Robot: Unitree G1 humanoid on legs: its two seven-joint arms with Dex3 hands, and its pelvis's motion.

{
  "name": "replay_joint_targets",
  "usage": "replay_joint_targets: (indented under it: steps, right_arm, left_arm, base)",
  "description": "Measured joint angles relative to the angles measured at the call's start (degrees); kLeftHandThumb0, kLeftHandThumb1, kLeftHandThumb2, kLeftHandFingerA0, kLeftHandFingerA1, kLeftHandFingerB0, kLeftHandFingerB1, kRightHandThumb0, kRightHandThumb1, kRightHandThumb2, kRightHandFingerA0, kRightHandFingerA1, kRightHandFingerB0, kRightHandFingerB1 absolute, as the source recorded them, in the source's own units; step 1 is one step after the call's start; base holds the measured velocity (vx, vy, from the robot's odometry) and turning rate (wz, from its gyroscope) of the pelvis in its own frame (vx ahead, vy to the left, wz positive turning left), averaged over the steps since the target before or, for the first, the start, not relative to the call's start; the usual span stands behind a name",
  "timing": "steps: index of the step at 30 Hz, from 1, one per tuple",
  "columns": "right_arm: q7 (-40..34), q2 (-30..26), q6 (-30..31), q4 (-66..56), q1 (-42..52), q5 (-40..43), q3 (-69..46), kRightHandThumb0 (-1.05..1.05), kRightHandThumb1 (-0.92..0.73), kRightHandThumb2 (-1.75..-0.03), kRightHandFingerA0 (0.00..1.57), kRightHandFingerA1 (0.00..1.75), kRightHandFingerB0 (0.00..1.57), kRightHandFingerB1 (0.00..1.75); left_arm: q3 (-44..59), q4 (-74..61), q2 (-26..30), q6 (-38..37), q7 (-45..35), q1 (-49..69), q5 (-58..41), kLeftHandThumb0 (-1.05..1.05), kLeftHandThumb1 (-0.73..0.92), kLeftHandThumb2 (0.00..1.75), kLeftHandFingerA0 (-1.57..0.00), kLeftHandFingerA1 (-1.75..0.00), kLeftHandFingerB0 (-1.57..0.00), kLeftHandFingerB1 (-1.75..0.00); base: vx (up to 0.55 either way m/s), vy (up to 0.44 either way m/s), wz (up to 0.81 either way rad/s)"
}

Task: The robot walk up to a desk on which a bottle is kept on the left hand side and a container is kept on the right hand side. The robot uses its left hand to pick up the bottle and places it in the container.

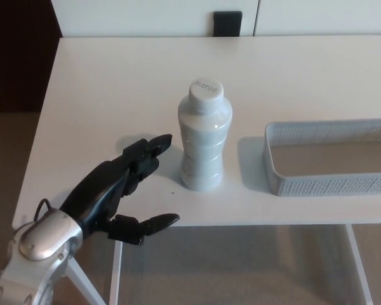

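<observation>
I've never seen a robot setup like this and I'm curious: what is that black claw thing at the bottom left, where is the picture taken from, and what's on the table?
The picture comes from a camera on a humanoid robot's head, looking down at the desk in front of it. The black claw is the robot's own left hand, a thumb and fingers on a silver wrist. It is open, holds nothing, and reaches toward the bottle without touching it. The right hand is not in view.

On the white desk stand two things. Near the middle is a white bottle, upright, with its cap on. To its right, apart from it, lies a shallow white mesh container, which looks empty and runs off the picture's right edge. The job is to put the bottle into that container; this has not yet been done.
</observation>
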Motion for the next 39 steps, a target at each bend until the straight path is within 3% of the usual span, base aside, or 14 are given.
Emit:
replay_joint_targets:
  steps: [17, 18, 27, 39]
  right_arm:
    - [-0.11, 0.01, -0.15, -0.13, -0.29, -0.13, 0.17, -0.31, -0.69, -0.6, 0.45, 0.51, 0.4, 0.45]
    - [-0.11, 0.0, -0.16, -0.13, -0.26, -0.21, 0.25, -0.3, -0.7, -0.61, 0.43, 0.5, 0.39, 0.45]
    - [-0.12, 0.01, 0.0, -3.05, 0.64, -0.36, 0.96, -0.28, -0.71, -0.61, 0.43, 0.5, 0.4, 0.45]
    - [-0.31, 0.1, -0.07, -4.16, 1.04, -0.64, 1.87, -0.3, -0.69, -0.6, 0.47, 0.53, 0.43, 0.46]
  left_arm:
    - [3.7, -1.22, -2.86, 6.22, -0.57, -2.93, -2.61, -0.54, 0.36, 0.72, -0.01, -0.31, 0.0, -0.14]
    - [4.1, -2.21, -3.98, 7.3, -0.36, -2.93, -3.23, -0.44, 0.47, 0.64, -0.06, -0.35, -0.02, -0.13]
    - [5.73, -7.39, -10.14, 12.58, 2.03, -3.02, -5.53, -0.32, 0.45, 0.7, -0.06, -0.39, 0.0, -0.16]
    - [7.35, -14.37, -19.08, 22.1, 9.49, -5.22, -6.11, -0.38, 0.48, 0.6, -0.09, -0.36, -0.04, -0.18]
  base:
    - [0.0, 0.0, 0.0]
    - [0.0, 0.0, 0.0]
    - [0.0, 0.0, 0.0]
    - [0.0, 0.0, 0.0]
